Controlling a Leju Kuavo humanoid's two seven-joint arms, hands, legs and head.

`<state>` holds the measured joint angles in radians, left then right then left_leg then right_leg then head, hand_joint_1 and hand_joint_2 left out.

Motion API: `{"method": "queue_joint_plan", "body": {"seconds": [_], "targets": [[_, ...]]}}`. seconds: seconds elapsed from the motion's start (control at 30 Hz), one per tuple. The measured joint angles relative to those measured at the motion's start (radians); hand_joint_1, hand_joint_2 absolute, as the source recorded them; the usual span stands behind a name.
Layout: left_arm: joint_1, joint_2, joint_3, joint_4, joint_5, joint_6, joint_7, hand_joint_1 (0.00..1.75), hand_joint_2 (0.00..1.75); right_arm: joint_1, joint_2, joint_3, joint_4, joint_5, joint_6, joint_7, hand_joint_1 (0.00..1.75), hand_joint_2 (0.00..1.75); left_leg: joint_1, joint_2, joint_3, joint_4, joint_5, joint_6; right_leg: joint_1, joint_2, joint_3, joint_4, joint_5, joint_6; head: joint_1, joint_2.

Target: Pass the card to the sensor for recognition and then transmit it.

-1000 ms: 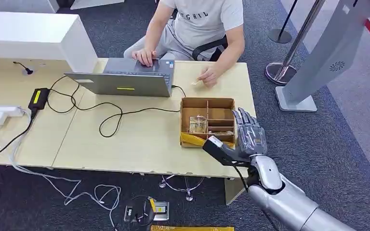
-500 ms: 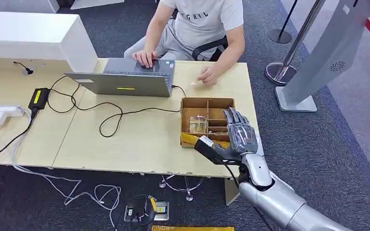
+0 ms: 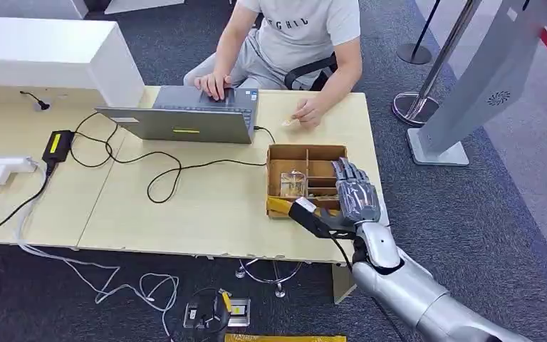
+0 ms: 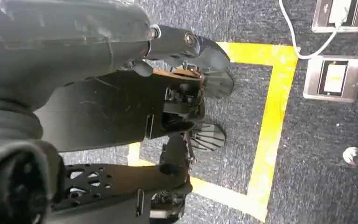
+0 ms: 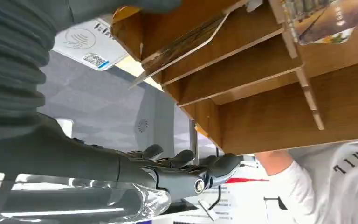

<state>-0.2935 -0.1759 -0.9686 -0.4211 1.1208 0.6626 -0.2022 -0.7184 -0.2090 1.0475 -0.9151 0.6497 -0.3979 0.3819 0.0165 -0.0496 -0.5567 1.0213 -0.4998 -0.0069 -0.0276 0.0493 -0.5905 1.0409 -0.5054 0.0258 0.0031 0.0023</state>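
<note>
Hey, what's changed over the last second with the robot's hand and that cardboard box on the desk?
The right hand has moved left and in over the near right corner of the cardboard box, fingers apart and holding nothing. The box, the laptop and the seated person stayed as they were.

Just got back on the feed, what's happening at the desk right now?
The right hand hovers open over the near right part of the divided wooden box, fingers spread, holding nothing. Cards stand in the box's slots, and a clear case sits in one compartment. A person across the desk is typing on the laptop. The left hand hangs by the floor.
</note>
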Motion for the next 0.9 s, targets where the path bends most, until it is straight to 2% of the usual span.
{"method": "queue_joint_plan", "body": {"seconds": [0.03, 0.07, 0.13, 0.17, 0.27, 0.3, 0.43, 0.67, 0.87, 0.9], "targets": [[0.015, 0.015, -0.008, 0.001, -0.004, -0.024, 0.008, 0.00, 0.00, 0.001, 0.000, -0.003, 0.009, 0.008, 0.000, 0.011, 1.75, 1.75, 0.000, 0.000, 0.000, 0.000, 0.000, 0.000, 0.000, 0.000, 0.000, 0.000, 0.000, 0.000, 0.000, 0.000], [0.049, 0.052, -0.021, 0.012, -0.008, -0.087, 0.008, 0.00, 0.00, 0.010, -0.014, -0.015, 0.011, 0.021, 0.004, 0.028, 1.75, 1.75, 0.001, 0.001, 0.001, -0.001, -0.001, -0.001, 0.001, 0.001, 0.001, 0.000, 0.000, 0.000, 0.000, 0.000], [0.109, 0.158, -0.046, 0.037, -0.010, -0.240, -0.008, 0.00, 0.00, 0.032, -0.046, -0.042, -0.005, 0.044, 0.014, 0.036, 1.75, 1.75, 0.005, 0.002, 0.002, 0.000, -0.003, -0.004, 0.005, 0.003, 0.001, 0.000, -0.002, -0.002, 0.002, 0.000], [0.121, 0.198, -0.052, 0.045, -0.010, -0.268, -0.010, 0.00, 0.00, 0.037, -0.057, -0.051, -0.008, 0.047, 0.018, 0.037, 1.75, 1.75, 0.007, 0.003, 0.002, 0.000, -0.003, -0.005, 0.007, 0.005, 0.001, 0.000, -0.002, -0.003, 0.002, 0.000], [0.174, 0.276, -0.069, 0.077, -0.004, -0.272, -0.006, 0.00, 0.00, 0.039, -0.067, -0.070, -0.006, 0.045, 0.021, 0.018, 1.75, 1.75, 0.004, 0.008, 0.002, -0.002, -0.004, -0.007, 0.003, 0.010, -0.005, 0.000, -0.001, -0.004, -0.001, 0.000], [0.171, 0.283, -0.072, 0.080, -0.005, -0.273, -0.005, 0.00, 0.00, 0.040, -0.068, -0.073, -0.006, 0.042, 0.021, 0.010, 1.75, 1.75, 0.004, 0.007, 0.001, -0.003, -0.003, -0.006, 0.003, 0.009, -0.005, 0.000, -0.001, -0.004, -0.007, 0.000], [0.174, 0.304, -0.102, 0.092, -0.004, -0.283, 0.013, 0.00, 0.00, 0.043, -0.063, -0.085, -0.006, 0.017, 0.018, -0.023, 1.75, 1.75, 0.007, 0.003, 0.001, -0.003, -0.002, -0.008, 0.006, 0.005, -0.001, 0.000, -0.002, -0.005, -0.008, 0.000], [0.182, 0.336, -0.129, 0.125, -0.003, -0.295, 0.018, 0.00, 0.00, 0.061, -0.064, -0.103, -0.004, 0.011, 0.014, -0.026, 1.75, 1.75, 0.006, 0.004, 0.001, -0.003, -0.002, -0.008, 0.006, 0.005, -0.002, 0.000, -0.001, -0.005, -0.009, 0.000], [0.182, 0.339, -0.148, 0.134, -0.004, -0.299, 0.026, 0.00, 0.00, 0.066, -0.064, -0.108, -0.004, 0.011, 0.014, -0.023, 1.75, 1.75, 0.007, 0.004, 0.001, -0.003, -0.002, -0.008, 0.006, 0.005, -0.001, 0.000, -0.002, -0.005, -0.007, 0.000], [0.182, 0.339, -0.149, 0.134, -0.004, -0.300, 0.026, 0.00, 0.00, 0.067, -0.064, -0.110, -0.004, 0.011, 0.014, -0.023, 1.54, 1.75, 0.006, 0.004, 0.001, -0.003, -0.002, -0.008, 0.006, 0.005, -0.001, 0.000, -0.001, -0.005, -0.007, 0.000]]}}
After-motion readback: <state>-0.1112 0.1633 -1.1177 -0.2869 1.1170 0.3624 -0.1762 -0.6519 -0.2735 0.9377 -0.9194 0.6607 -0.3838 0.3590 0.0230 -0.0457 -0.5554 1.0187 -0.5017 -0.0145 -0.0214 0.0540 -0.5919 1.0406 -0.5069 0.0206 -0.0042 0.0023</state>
